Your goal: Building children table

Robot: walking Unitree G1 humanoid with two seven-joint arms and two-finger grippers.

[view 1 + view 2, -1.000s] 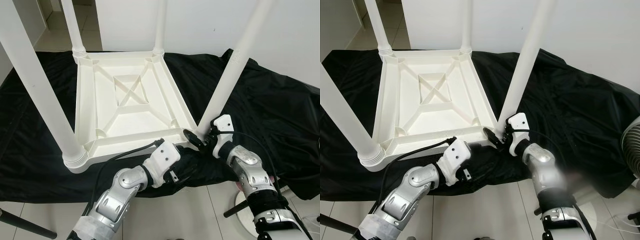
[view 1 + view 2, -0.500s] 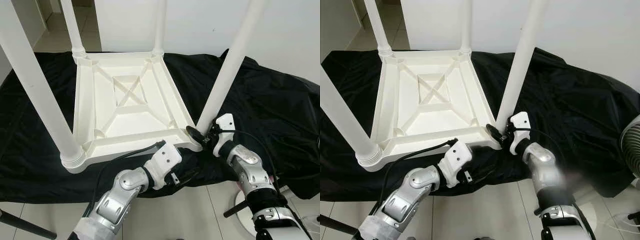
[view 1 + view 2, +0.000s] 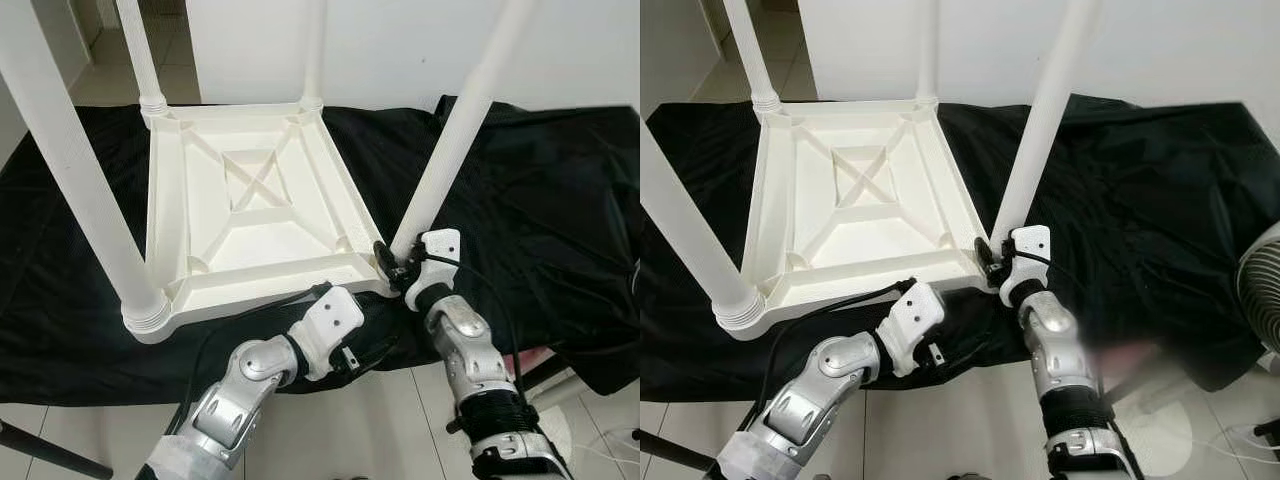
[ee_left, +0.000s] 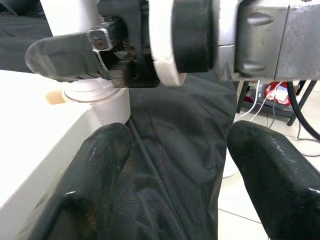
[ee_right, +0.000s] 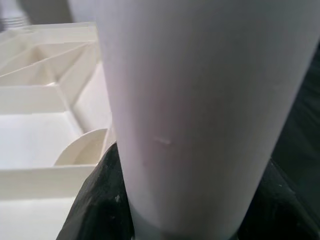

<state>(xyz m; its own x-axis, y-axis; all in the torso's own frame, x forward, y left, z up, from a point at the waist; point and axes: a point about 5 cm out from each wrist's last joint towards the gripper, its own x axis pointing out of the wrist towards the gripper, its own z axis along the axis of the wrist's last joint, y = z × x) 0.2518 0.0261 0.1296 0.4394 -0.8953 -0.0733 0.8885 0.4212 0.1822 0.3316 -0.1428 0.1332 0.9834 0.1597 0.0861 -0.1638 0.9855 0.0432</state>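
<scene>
- The right gripper (image 3: 392,268) is clamped round the base of the near-right table leg (image 3: 455,135), its fingers (image 5: 97,200) on either side of the white tube where it meets the table's corner.
- That leg's long axis runs up from the corner and leans to the robot's right.
- The left gripper (image 4: 175,165) stands spread apart with nothing between its fingers (image 4: 97,165), just beside the table's near edge and over the black cloth (image 3: 520,200).
- The white children's table (image 3: 250,215) lies upside down on the cloth, its ribbed underside facing up.
- Three other legs (image 3: 75,170) stand in their corners, pointing upward.
- The cloth lies on a raised work table.
</scene>
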